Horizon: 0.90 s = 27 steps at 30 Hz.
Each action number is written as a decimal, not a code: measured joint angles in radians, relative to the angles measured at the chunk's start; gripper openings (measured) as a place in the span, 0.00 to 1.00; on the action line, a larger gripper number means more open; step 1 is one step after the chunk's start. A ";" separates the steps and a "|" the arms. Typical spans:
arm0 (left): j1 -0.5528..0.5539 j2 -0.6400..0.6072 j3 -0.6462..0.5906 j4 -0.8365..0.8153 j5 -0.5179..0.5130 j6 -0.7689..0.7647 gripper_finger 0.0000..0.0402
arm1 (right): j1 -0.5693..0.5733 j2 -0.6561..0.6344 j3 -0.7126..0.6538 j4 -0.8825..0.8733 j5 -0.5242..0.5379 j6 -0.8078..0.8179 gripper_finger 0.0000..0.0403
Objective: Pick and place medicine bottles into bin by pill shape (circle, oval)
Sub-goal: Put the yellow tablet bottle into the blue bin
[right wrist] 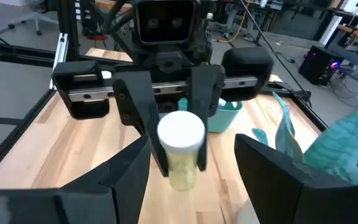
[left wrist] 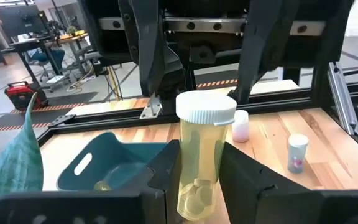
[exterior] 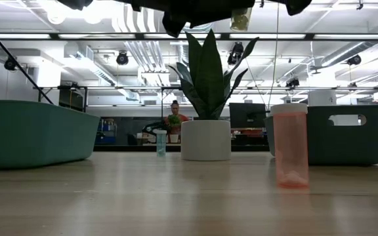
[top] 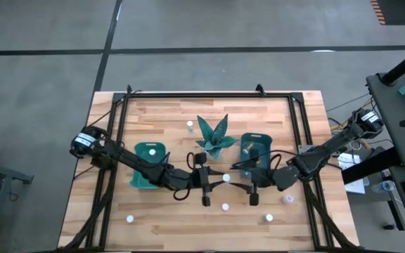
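The left gripper [left wrist: 197, 180] is closed on a yellow bottle [left wrist: 201, 162] with a white cap, held upright between its fingers [left wrist: 166, 171] above the middle of the table [top: 160, 225]. In the right wrist view that same bottle [right wrist: 180, 149] shows pinched in the left gripper, while the right gripper [right wrist: 191, 171] faces it with its jaws part open and the bottle between them. From above, the 2 grippers [top: 206, 184] [top: 253, 186] sit side by side near the table's centre, between the 2 teal bins [top: 148, 165] [top: 255, 151] and just in front of the plant [top: 213, 137].

Other bottles stand loose on the wood: 1 behind the plant [top: 189, 126], 1 just in front of the grippers [top: 225, 206], 1 at front left [top: 129, 218], 2 at front right [top: 268, 218] [top: 287, 199]. In the low view an orange bottle [exterior: 289, 145] stands by the right bin; its contents are probably a few pills, too small to tell their shape.
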<state>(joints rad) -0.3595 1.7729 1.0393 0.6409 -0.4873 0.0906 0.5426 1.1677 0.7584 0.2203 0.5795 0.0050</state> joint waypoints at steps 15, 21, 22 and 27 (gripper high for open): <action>0.000 0.000 0.001 0.008 0.000 -0.001 0.19 | 0.000 0.091 0.082 -0.001 0.060 -0.027 0.54; 0.000 0.000 0.002 0.010 -0.001 -0.001 0.19 | -0.002 0.092 0.083 0.001 0.060 -0.021 0.43; 0.000 0.000 0.002 0.011 0.000 -0.001 0.19 | -0.002 0.092 0.083 0.001 0.060 -0.019 0.40; 0.000 0.000 0.002 0.010 -0.001 -0.001 0.19 | -0.002 0.093 0.083 0.001 0.057 -0.014 0.30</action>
<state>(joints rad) -0.3599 1.7729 1.0416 0.6514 -0.4881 0.0898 0.5407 1.2602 0.8417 0.2211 0.6363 -0.0091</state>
